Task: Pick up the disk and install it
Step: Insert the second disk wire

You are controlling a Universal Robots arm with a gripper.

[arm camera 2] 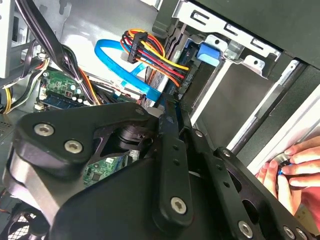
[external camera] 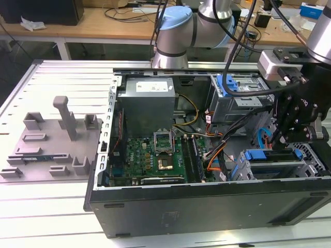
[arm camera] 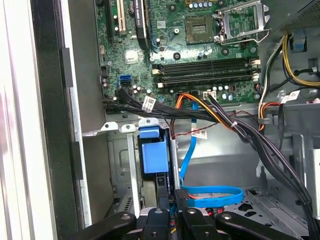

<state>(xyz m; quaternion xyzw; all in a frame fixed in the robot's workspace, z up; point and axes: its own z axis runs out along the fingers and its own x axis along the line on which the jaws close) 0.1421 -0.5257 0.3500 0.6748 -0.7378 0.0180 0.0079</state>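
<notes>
At the right of the exterior view, the tool (external camera: 283, 142) hangs over the drive cage (external camera: 274, 168) where the disk (external camera: 269, 155) sits; I cannot tell its grip state.

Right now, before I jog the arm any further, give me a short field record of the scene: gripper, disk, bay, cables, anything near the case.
gripper: low inside the open computer case, over the drive bay at the exterior view's right
disk: blue-railed, standing on edge in the bay, just ahead of the fingertips in the first wrist view
grip: cannot tell whether the fingers are closed on it
cables: thin blue cable looped beside the bay; orange-red-yellow bundle nearby
other: a person's hand at the case edge
</notes>
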